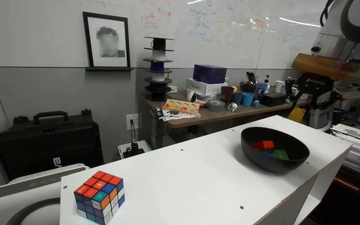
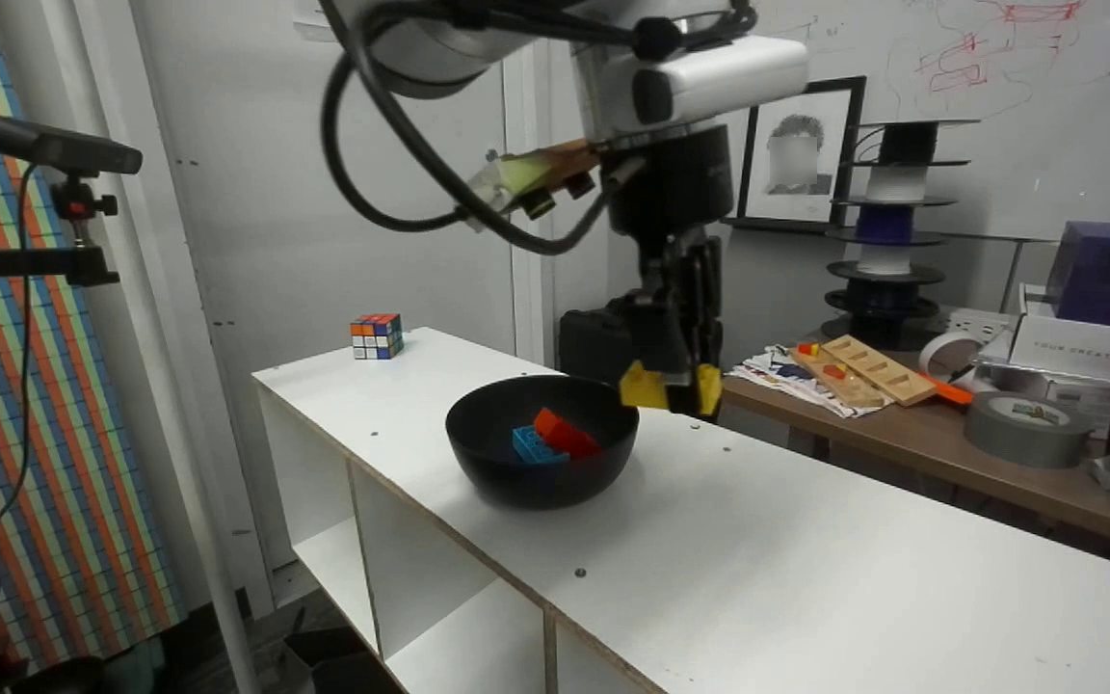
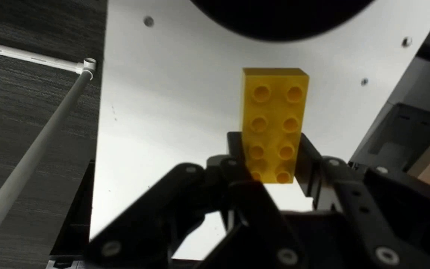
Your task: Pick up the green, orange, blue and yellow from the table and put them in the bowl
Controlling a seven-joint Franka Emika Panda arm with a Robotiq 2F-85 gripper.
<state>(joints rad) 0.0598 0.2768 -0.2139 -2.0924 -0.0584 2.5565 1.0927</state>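
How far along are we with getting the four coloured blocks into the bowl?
Done: the green block, red-orange block and blue block lie inside the bowl.
In hand: the gripper holds the yellow block, outside the bowl's rim in the wrist view.
Left: probably just carrying the yellow block over the bowl and releasing it.

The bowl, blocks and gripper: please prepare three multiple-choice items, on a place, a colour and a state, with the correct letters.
1. Relative to the bowl, the blue block is: A) inside B) beside C) underneath
2. Which block colour shows in the bowl? A) purple B) red-orange C) white
3. The gripper is: A) open, empty B) shut, empty C) shut on the yellow block

1 A: both exterior views show it inside.
2 B: both show the red-orange block.
3 C: the wrist view shows the yellow block clasped.
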